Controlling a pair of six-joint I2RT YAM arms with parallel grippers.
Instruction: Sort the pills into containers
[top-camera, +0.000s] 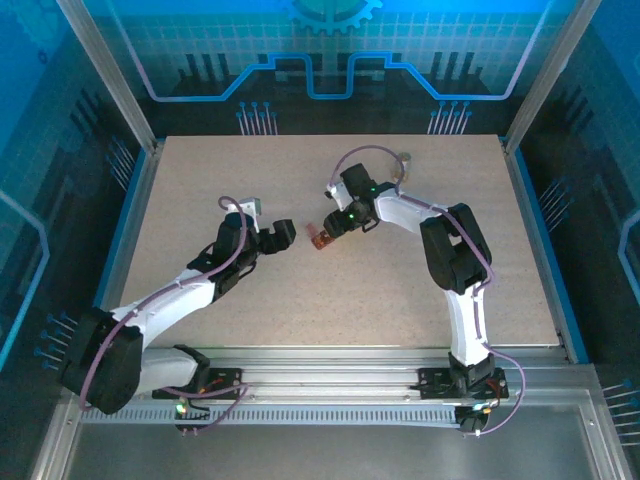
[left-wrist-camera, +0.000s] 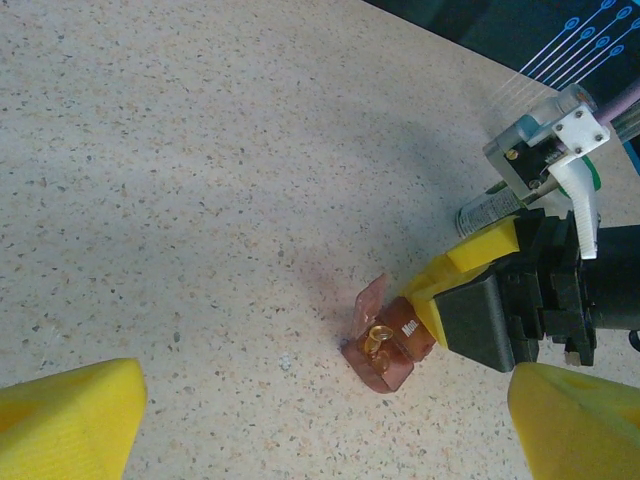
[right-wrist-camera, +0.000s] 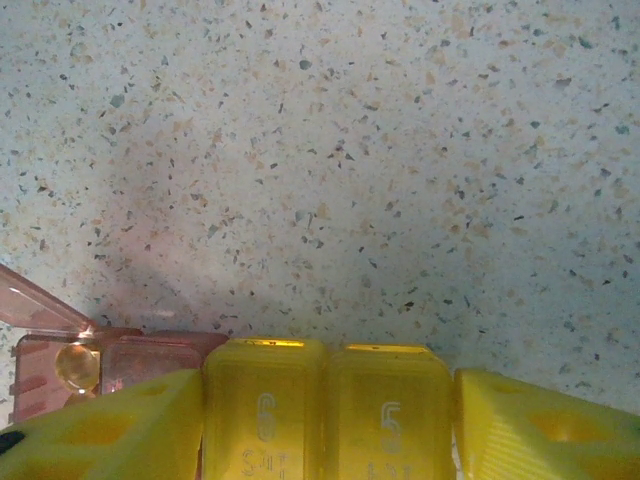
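Pill (left-wrist-camera: 378, 338) sits in the open brown box (left-wrist-camera: 388, 358) on the counter (left-wrist-camera: 200, 150), right beside the yellow box (right-wrist-camera: 325, 405) your right end effector (top-camera: 335, 228) is clamped on. Left end effector (top-camera: 284, 233) gapes empty nearby. Hold level, don't tip it.

The table (right-wrist-camera: 350, 150) is a matt, finely speckled composite, like chipped stone. At lower left of the right wrist view, the red-brown container (right-wrist-camera: 60, 350) is clear glossy plastic around a shiny amber pill (right-wrist-camera: 76, 366). The yellow boxes (right-wrist-camera: 325, 405) are smooth, cloudy plastic with moulded lettering. The fingers (left-wrist-camera: 60, 415) of the left gripper (left-wrist-camera: 325, 410) look like matt, finely ribbed plastic
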